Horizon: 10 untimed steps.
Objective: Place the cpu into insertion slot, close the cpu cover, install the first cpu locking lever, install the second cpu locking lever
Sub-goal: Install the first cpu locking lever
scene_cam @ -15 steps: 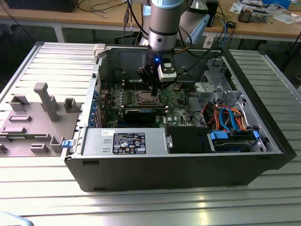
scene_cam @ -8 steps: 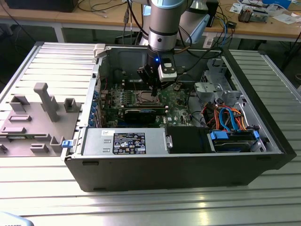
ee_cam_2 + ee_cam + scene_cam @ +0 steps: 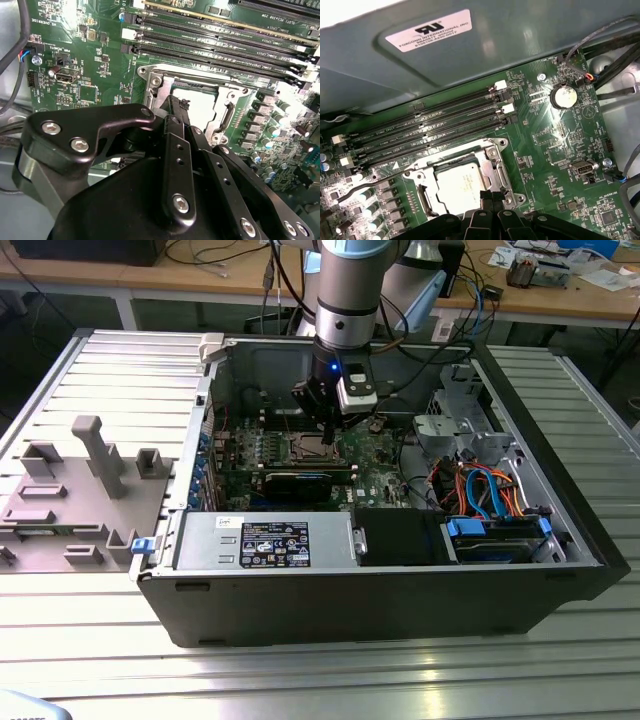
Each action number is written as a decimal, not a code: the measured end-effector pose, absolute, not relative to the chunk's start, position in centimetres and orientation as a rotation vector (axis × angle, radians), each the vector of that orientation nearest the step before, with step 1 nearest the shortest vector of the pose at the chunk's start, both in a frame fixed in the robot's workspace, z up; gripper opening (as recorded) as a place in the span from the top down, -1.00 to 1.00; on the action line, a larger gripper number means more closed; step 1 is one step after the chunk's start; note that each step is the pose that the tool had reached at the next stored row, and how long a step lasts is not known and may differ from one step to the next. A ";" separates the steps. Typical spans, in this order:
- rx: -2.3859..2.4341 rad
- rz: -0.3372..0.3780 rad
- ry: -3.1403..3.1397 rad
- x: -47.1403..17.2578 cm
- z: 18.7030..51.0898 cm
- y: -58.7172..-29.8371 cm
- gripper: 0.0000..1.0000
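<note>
Ribbed grey metal desk [image 3: 90, 660] carries the open black computer case [image 3: 400, 600]. Inside, the pale silvery cpu [image 3: 457, 187] sits in the square insertion slot [image 3: 492, 152], its thin silvery cover [image 3: 155, 90] closed. The black tool [image 3: 176, 107], fingers pressed together, hovers at the cover's edge; a slip could scrape the green motherboard [image 3: 560, 145].

A workshop: open computer case [image 3: 400, 580] on a slatted metal bench [image 3: 300, 670].
</note>
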<state>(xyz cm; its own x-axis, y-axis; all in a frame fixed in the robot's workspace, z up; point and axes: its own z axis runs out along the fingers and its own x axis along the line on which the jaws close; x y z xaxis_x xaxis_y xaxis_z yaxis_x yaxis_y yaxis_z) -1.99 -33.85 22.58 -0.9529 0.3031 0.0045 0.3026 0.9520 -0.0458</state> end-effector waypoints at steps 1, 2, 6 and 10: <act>-0.475 0.070 -3.093 -2.0 22.6 -33.9 0.79; -0.470 0.070 -3.094 -2.0 22.6 -33.9 0.79; -0.457 0.070 -3.096 -2.0 22.6 -33.9 0.79; -0.445 0.070 -3.098 -2.0 22.6 -33.9 0.79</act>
